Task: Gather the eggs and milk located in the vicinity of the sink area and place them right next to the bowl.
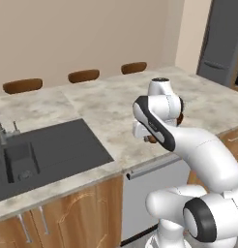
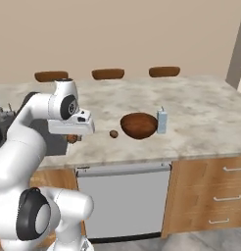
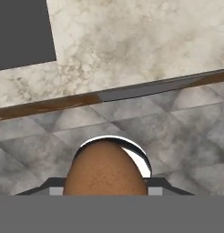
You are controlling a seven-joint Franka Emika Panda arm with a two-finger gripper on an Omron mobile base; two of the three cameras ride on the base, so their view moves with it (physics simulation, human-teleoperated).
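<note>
Two eggs on my list. First egg point(image 3: 104, 168): brown, finely speckled, smooth oval, clamped in my gripper point(image 3: 104, 191); in the hand view it sits large between the dark tips, hanging above the counter's front edge with grey stone floor tiles point(image 3: 177, 127) below. From the right base view I see that same egg point(image 2: 72, 138) as a small brown lump under the white hand, over the front of the counter. Second egg point(image 2: 113, 134): small brown oval lying on the marble, just left of the bowl and apart from it.

Bowl point(image 2: 138, 125): round, dark reddish-brown wood, wide and shallow, on the counter.

Milk point(image 2: 162, 122): pale blue-grey carton, rectangular with a gabled top, upright, just beside the bowl's right side.

Sink point(image 1: 24, 157): dark grey rectangular basin with a flat drainboard and a thin grey faucet point(image 1: 1, 127), set in the counter far left.

Counter point(image 2: 205, 117): mottled beige-grey marble slab over wooden cabinet fronts.

Three stool seats point(image 2: 108, 74): flat brown ovals along the far edge.
</note>
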